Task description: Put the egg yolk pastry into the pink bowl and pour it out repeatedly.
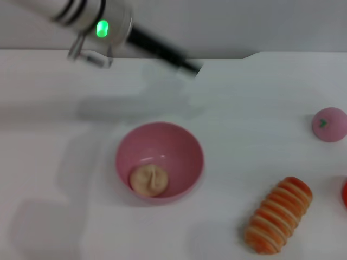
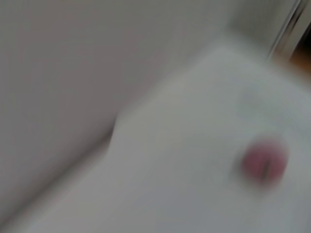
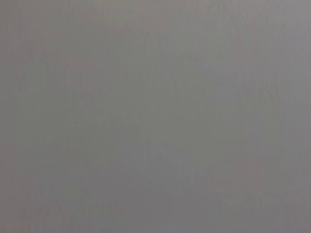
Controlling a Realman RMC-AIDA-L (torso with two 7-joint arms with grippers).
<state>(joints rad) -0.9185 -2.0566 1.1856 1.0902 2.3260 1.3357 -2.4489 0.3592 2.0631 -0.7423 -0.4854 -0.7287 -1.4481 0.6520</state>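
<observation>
Reaching across the far side of the white table [image 1: 65, 162], the left arm [image 1: 92, 21] shows in the head view as a silver cuff with a green light and a dark, thin part running on toward the table's back edge. Its left gripper [image 1: 187, 66] lies at the end of that dark part, well beyond the pink bowl [image 1: 187, 142] and apart from it; whether its fingers are spread or closed cannot be told. It holds nothing that can be seen.

The pink bowl stands upright on the table, and the egg yolk pastry [image 1: 149, 180] lies inside it, against the near wall, its dimpled top facing up. Nothing else is in the bowl.

To the right of the bowl and nearer than it, an orange-and-cream striped roll [image 1: 279, 214] lies on the table at a slant. Farther right of the bowl, and a little beyond it, sits a pink ball with a green mark [image 1: 329, 124]; the left wrist view also shows this ball [image 2: 263, 163], smeared, on the white surface. A red thing [image 1: 344, 193] is cut off at the edge, just beyond the roll as seen from the bowl. Nothing stands between the bowl and the gripper.

The right arm and its gripper are out of sight; the right wrist view gives only flat grey.
</observation>
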